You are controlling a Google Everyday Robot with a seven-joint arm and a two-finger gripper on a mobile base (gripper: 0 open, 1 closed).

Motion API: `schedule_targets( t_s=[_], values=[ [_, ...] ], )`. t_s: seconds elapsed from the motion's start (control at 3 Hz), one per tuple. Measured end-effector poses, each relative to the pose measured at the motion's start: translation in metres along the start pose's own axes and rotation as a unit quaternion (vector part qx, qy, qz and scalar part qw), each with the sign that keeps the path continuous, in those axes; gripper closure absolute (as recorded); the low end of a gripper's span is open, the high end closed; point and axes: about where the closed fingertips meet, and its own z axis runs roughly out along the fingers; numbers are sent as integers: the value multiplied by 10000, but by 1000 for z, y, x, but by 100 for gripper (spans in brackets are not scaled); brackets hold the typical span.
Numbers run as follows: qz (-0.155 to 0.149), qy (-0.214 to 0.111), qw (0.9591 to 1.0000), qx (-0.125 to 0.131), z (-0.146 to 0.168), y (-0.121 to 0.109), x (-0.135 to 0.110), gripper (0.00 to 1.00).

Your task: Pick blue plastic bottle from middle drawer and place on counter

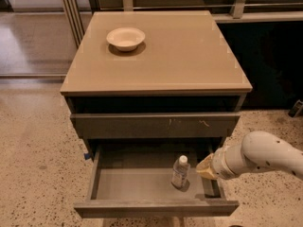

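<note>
The blue plastic bottle stands upright on the floor of the open middle drawer, right of centre, with its white cap up. My gripper is at the end of the white arm coming in from the right. It sits low over the drawer's right side, just to the right of the bottle and apart from it. The tan counter tops the cabinet above.
A shallow cream bowl sits on the counter's back left. The drawer front with small pale scratch marks is closed above the open drawer. Speckled floor surrounds the cabinet; a dark cabinet stands to the right.
</note>
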Motion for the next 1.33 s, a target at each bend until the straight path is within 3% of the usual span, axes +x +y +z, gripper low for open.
schedule_targets(
  t_s=[0.33, 0.67, 1.0, 1.33],
  values=[
    [-51, -35, 10000, 49, 5, -1, 6, 84],
    [70, -203, 9998, 9, 21, -4, 14, 61],
    [197, -475, 9987, -44, 40, -8, 22, 30],
    [239, -609, 9978, -55, 50, -11, 26, 15]
  ],
)
